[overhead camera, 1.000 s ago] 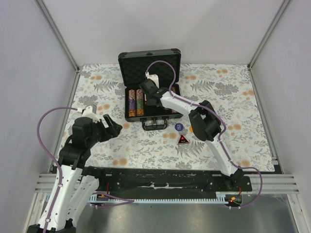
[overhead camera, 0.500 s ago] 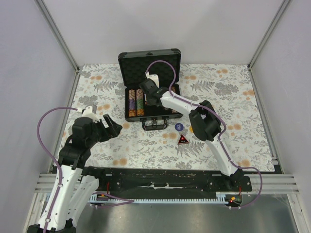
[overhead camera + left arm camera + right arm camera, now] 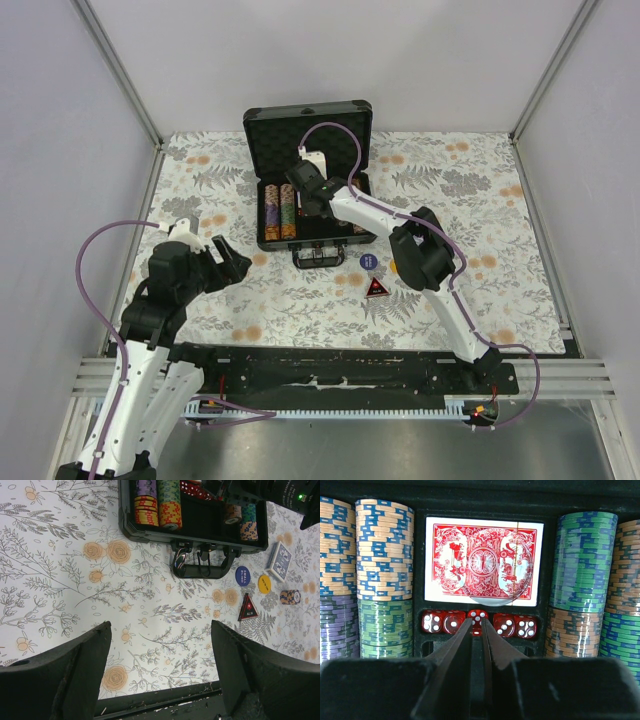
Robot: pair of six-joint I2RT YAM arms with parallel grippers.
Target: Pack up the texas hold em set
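Since one second ago, the right gripper (image 3: 476, 626) has stayed in place over the open briefcase (image 3: 262, 205). The left arm has not changed.

Location: the briefcase sits at the middle of the table's far edge with its lid raised. Poker chips (image 3: 385, 550) fill the columns on both sides. The red card deck (image 3: 484, 560) lies in the centre slot, with five red dice (image 3: 515, 625) in a row along its near edge.

Right gripper: the jaws are drawn narrow and the tips meet at the middle die (image 3: 477, 615). They are not clamping it.

Left gripper (image 3: 160, 630): it is spread wide, holds nothing, and hangs over the table's left side.

Outstanding on the table, near the case's handle (image 3: 200, 567):
- blue card deck (image 3: 279, 561)
- blue round button (image 3: 242, 576)
- yellow round button (image 3: 264, 584)
- triangular marker (image 3: 247, 607)
- small chip stack (image 3: 290, 597)

Assessment: the step in hand appears to be seating the dice, and packing looks well advanced. The next move calls for lifting the tips straight clear of the dice row without disturbing it, then fetching the loose items.
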